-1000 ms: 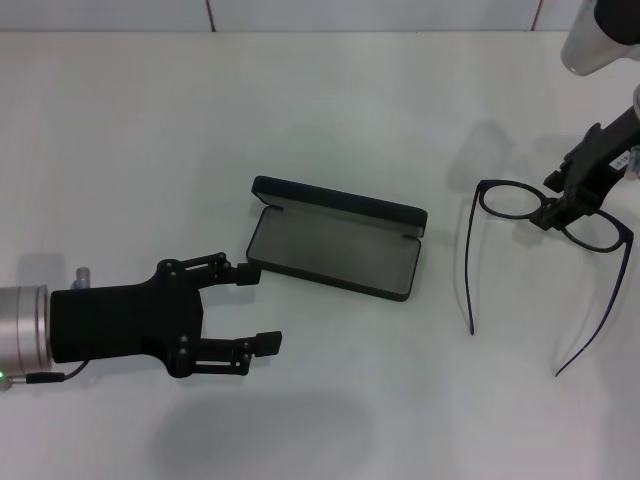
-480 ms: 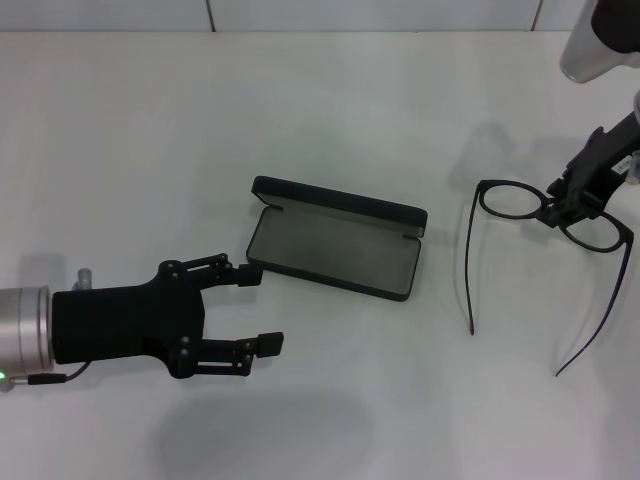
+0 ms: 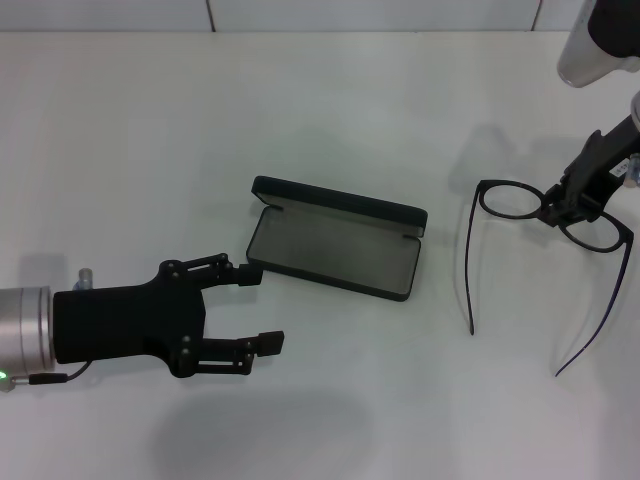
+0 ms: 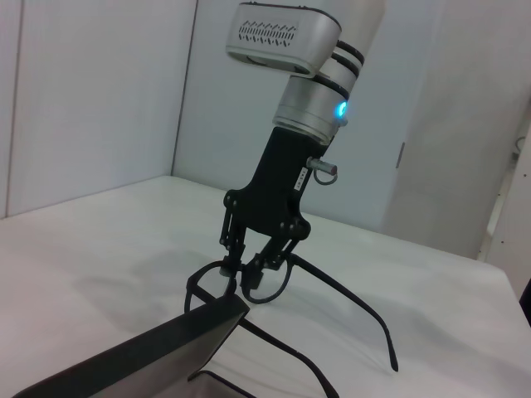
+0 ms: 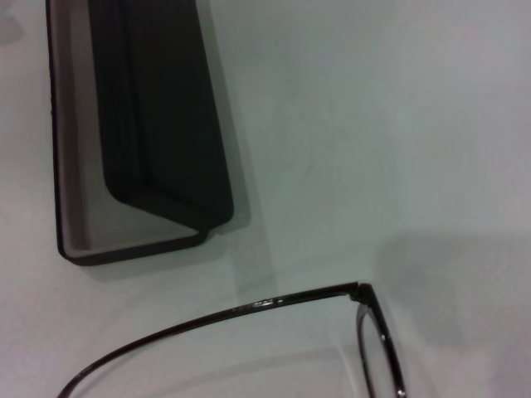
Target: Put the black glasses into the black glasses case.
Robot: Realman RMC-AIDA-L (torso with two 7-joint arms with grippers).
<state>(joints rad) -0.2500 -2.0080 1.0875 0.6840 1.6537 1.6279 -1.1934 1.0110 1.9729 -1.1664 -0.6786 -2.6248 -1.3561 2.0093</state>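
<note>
The black glasses (image 3: pixel 510 200) lie unfolded on the white table at the right, temple arms pointing toward me. They also show in the left wrist view (image 4: pixel 357 303) and the right wrist view (image 5: pixel 249 308). My right gripper (image 3: pixel 556 212) stands over them, fingers part open around the bridge, as the left wrist view (image 4: pixel 246 282) shows. The black glasses case (image 3: pixel 338 237) lies open in the middle, grey lining up, lid on the far side. It also shows in the right wrist view (image 5: pixel 158 108). My left gripper (image 3: pixel 258 308) is open and empty, beside the case's left end.
The white table (image 3: pixel 330 110) stretches in every direction around the case. A pale wall runs along the table's far edge. The case's lid edge (image 4: pixel 149 356) fills the near corner of the left wrist view.
My right gripper has narrowed at the bridge and the arm has lowered slightly. The glasses, the case and the left arm have not moved.
</note>
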